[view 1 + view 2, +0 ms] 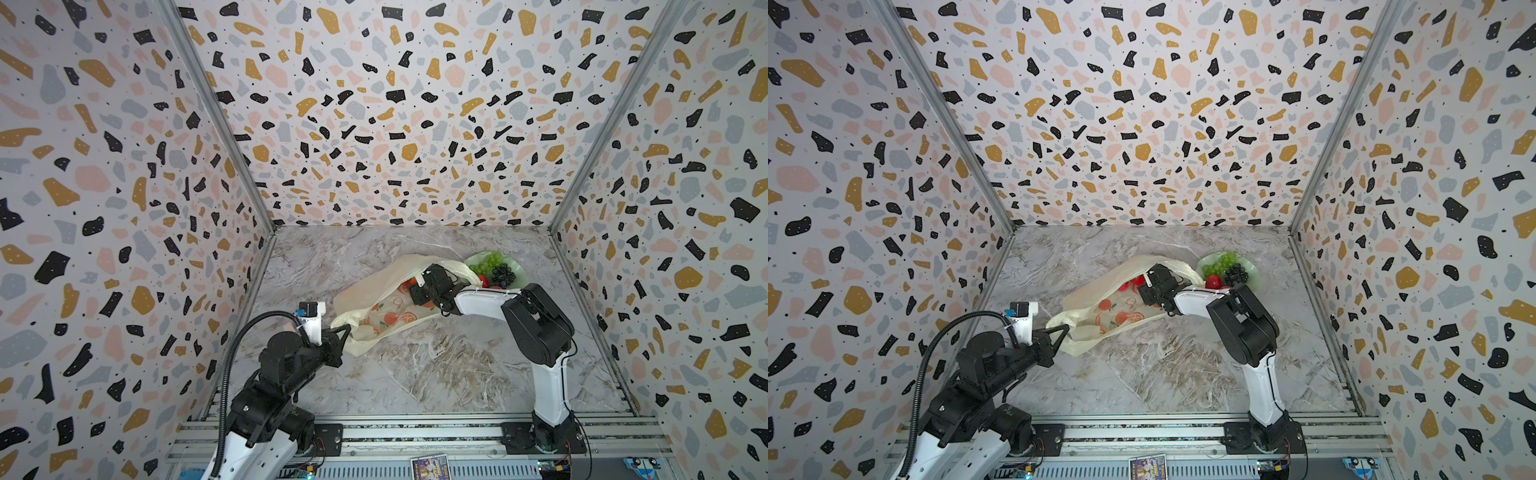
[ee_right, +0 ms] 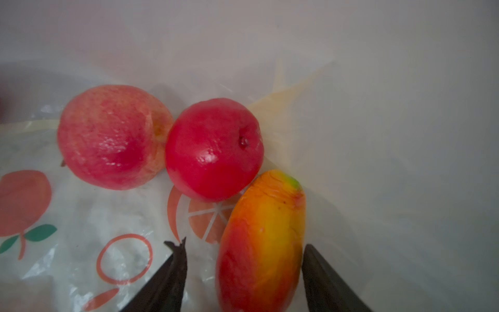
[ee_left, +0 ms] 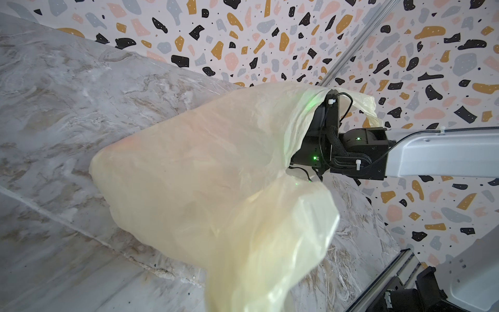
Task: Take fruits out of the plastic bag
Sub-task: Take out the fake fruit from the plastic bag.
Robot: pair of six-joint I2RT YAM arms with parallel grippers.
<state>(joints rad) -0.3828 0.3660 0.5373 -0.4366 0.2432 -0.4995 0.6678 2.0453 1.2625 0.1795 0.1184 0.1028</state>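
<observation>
The cream-yellow plastic bag [image 1: 374, 299] [image 1: 1096, 301] lies on the marble table, its mouth facing right. My left gripper [image 1: 347, 330] is shut on a handle of the bag at its near left end; in the left wrist view the bag [image 3: 202, 175] hides the fingers. My right gripper [image 2: 243, 245] is inside the bag and open, one finger on each side of a red-yellow mango-like fruit [image 2: 264, 237]. Beyond it lie a glossy red apple [image 2: 213, 150] and a paler red apple [image 2: 113, 137], touching each other. Red fruit [image 1: 409, 284] shows through the bag mouth.
A pale green dish [image 1: 521, 272] [image 1: 1254, 276] stands just right of the bag mouth, holding green grapes [image 1: 490, 261], dark grapes [image 1: 503, 274] and a red fruit [image 1: 482, 279]. Patterned walls close in the table on three sides. The metal rail [image 1: 415, 432] runs along the front.
</observation>
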